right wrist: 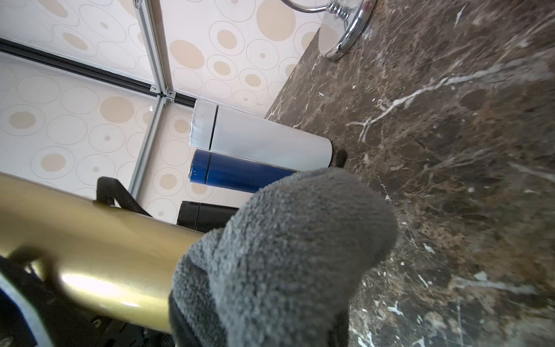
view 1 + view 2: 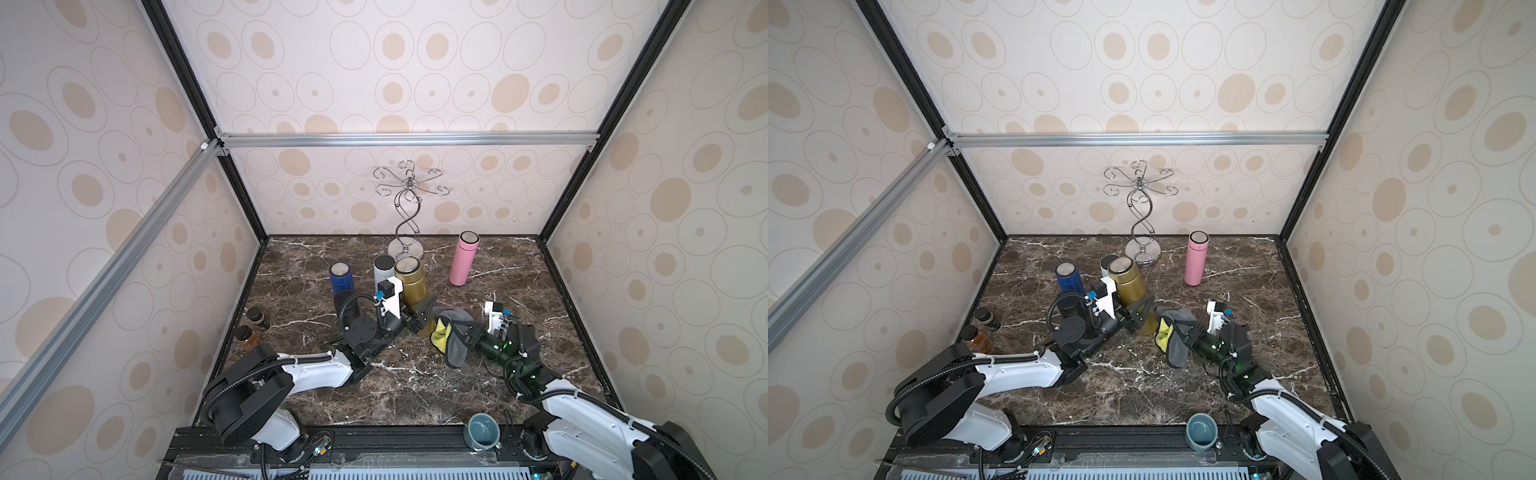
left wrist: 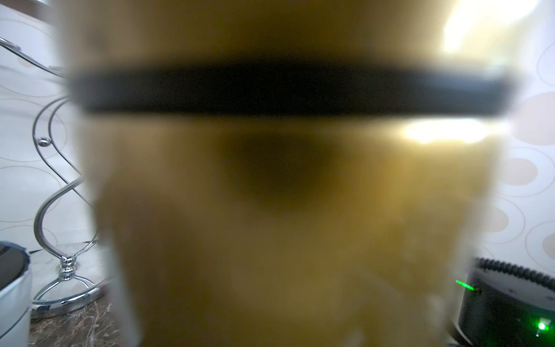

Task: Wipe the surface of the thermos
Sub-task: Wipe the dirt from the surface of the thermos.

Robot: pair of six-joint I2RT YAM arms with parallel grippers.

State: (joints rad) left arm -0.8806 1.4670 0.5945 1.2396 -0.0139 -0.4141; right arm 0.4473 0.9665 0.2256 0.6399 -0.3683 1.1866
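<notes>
Evidently the left hand [image 2: 419, 318] is clamped on the gold thermos [image 2: 412, 286], its long axis near vertical (cap up); just beside it, the right hand [image 2: 463, 331] pinches the grey cloth [image 2: 455, 355] against its lower side.

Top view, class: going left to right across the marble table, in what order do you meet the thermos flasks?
In order: blue metal thermos → white cylindrical thermos → gold metal thermos → slim pink thermos.

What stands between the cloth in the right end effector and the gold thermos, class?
Nothing visible. The grey cloth lies directly against the gold thermos, which the left end effector grips from the other side.
</notes>
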